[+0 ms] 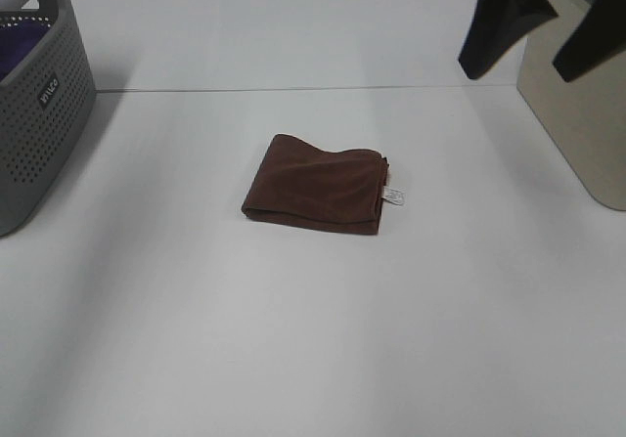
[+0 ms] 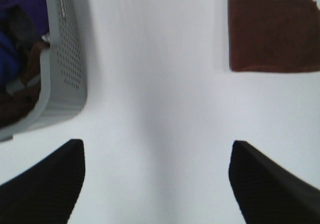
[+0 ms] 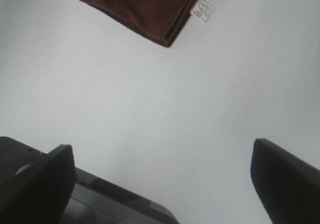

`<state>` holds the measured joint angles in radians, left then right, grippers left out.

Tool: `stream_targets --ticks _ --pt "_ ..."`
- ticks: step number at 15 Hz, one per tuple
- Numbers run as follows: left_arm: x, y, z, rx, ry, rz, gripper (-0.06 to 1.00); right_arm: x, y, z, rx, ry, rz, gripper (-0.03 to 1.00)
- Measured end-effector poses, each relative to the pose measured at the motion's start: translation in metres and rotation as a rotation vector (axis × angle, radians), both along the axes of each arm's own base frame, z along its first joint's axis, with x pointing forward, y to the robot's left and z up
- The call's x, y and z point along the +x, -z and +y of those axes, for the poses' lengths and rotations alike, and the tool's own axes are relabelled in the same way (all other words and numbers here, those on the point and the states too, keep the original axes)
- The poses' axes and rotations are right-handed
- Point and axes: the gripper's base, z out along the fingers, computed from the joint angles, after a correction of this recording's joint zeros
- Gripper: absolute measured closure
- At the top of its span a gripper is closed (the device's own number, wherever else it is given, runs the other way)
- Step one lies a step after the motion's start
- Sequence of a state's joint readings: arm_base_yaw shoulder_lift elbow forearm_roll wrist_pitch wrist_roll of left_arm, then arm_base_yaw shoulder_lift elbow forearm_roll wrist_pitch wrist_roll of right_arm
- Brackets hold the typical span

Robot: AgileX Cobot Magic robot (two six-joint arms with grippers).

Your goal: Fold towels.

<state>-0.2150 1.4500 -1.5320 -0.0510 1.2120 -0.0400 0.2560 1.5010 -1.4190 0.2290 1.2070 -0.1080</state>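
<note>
Exterior high: soft reddish-brown towel (image 1: 315, 184) folded rectangular, smooth white table (image 1: 293, 339)

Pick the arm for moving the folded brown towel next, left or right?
Right, tentatively. The folded reddish-brown cloth towel lies mid-table; the right pincer hangs open above the far right, on the towel's white tag side. The left pincer, also open, isn't visible in the overhead view.

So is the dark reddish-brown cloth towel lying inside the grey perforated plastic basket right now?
No, the dark reddish-brown cloth towel lies folded on the white table, well apart from the grey perforated plastic basket at the left.
</note>
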Motion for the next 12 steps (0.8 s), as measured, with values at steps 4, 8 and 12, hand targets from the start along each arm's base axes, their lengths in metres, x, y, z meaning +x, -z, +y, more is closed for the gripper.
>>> stream_targets --ticks 4,8,12 --pt "-0.088 0.040 0.020 0.011 -0.030 0.100 0.19 -0.082 0.024 -0.024 -0.036 0.012 0.059 0.07" --pt "-0.184 0.081 0.041 -0.001 -0.036 0.060 0.19 -0.169 0.076 -0.049 -0.070 0.011 0.066 0.07" --pt "-0.240 0.107 0.053 -0.020 -0.009 -0.087 0.19 -0.215 0.084 -0.061 -0.041 -0.042 -0.127 0.07"
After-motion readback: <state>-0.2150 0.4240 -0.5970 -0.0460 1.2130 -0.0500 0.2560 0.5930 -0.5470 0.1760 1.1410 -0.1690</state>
